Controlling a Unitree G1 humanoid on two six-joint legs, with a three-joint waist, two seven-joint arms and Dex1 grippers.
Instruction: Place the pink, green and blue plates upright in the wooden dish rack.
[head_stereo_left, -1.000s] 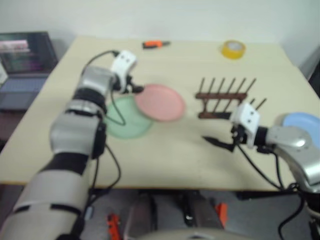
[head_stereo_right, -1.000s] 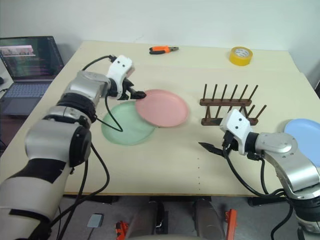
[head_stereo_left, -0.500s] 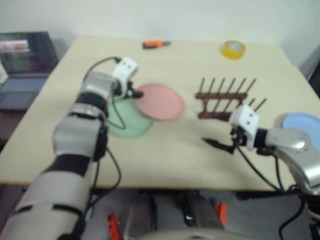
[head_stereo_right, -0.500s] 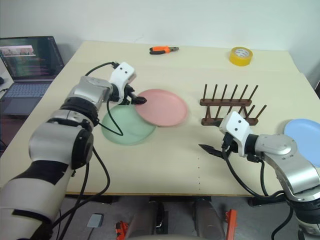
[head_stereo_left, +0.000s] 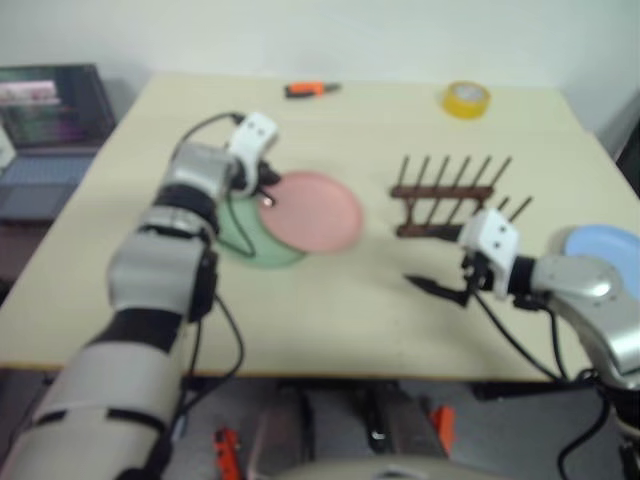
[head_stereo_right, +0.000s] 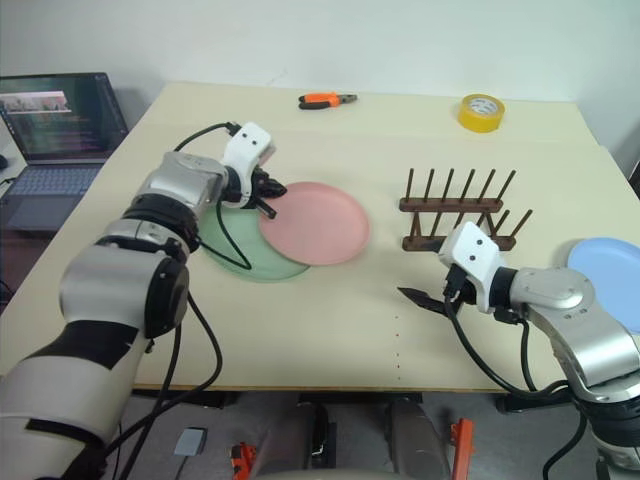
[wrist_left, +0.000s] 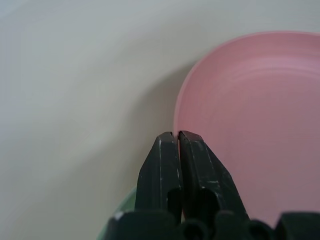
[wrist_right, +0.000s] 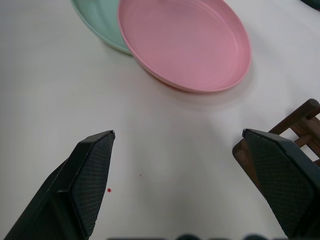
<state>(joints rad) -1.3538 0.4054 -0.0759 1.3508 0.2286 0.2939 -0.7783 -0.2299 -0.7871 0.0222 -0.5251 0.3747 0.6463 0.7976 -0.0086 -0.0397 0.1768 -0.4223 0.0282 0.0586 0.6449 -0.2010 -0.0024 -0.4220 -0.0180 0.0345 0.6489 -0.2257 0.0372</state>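
My left gripper (head_stereo_right: 268, 196) has its two black fingers (wrist_left: 161, 170) pressed together at the far-left rim of the pink plate (head_stereo_right: 314, 222); in the left wrist view the tips meet right at the plate's edge, and I cannot tell whether the rim is actually pinched between them. The pink plate lies flat on the table (head_stereo_right: 330, 330), its hollow face up, its left part lapping over the green plate (head_stereo_right: 232, 252), which also lies flat and shows as a mint crescent beneath and to the left of it. Being round, neither plate has a long axis to speak of; both faces look straight up. The pink one is plain and pale, with a low raised rim and faint rings inside.

My right gripper (head_stereo_right: 422, 298) hangs just above the table near its front edge, fingers spread wide with nothing between them, pointing left toward the plates.

Behind it stands the wooden dish rack (head_stereo_right: 458, 218), dark brown, its rails running left to right, thin pegs rising and leaning slightly right; no plate is in it. The blue plate (head_stereo_right: 610, 272) lies flat at the table's right edge, partly hidden behind my right arm.

Along the far edge sit a yellow tape roll (head_stereo_right: 481, 111) and an orange-handled tool (head_stereo_right: 328, 99). A laptop (head_stereo_right: 58, 118) stands open off the table's left side.
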